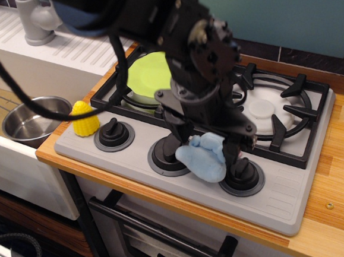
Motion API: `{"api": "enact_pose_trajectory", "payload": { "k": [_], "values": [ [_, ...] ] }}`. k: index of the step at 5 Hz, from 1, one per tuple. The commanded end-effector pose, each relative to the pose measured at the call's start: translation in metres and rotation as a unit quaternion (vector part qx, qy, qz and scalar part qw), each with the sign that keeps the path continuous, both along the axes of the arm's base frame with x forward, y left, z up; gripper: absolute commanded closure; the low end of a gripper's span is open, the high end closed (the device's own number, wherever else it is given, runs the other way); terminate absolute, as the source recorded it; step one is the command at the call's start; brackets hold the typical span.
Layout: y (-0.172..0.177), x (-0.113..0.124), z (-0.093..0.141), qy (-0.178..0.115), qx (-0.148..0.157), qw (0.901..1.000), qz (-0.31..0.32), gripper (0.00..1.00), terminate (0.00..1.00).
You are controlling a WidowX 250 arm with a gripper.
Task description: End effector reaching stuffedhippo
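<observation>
The gripper hangs over the stove, fingers spread apart on either side of the blue hippo lying between two knobs.

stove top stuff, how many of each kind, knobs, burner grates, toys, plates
knobs: 3
burner grates: 2
toys: 2, stuffed hippo, toy corn
plates: 1, green
total: 8

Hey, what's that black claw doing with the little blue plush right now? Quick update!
Gripper down over the stuffed hippo, fingers open on either side, not closed. Hippo lying on the stove's front panel between two knobs. Nothing blocking.
</observation>
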State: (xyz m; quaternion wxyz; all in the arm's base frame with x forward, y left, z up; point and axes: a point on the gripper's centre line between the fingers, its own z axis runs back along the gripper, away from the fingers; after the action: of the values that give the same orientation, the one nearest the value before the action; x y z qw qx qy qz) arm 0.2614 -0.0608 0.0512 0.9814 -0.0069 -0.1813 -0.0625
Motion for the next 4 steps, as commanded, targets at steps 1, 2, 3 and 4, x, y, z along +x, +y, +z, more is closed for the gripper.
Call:
{"api": "enact_pose_trajectory", "payload": {
  "k": [1, 2, 3, 4],
  "values": [
    [-0.002, 0.007, -0.01, -0.024, -0.011, 0.9996, -0.004, 0.0, 0.0],
    [0.0, 0.007, -0.019, -0.026, -0.019, 0.9995, -0.003, 0.0, 0.0],
    [0.0, 0.006, -0.024, -0.028, -0.025, 0.9993, -0.003, 0.0, 0.0],
    [0.0, 0.006, -0.024, -0.028, -0.025, 0.9993, -0.003, 0.0, 0.0]
  ]
}}
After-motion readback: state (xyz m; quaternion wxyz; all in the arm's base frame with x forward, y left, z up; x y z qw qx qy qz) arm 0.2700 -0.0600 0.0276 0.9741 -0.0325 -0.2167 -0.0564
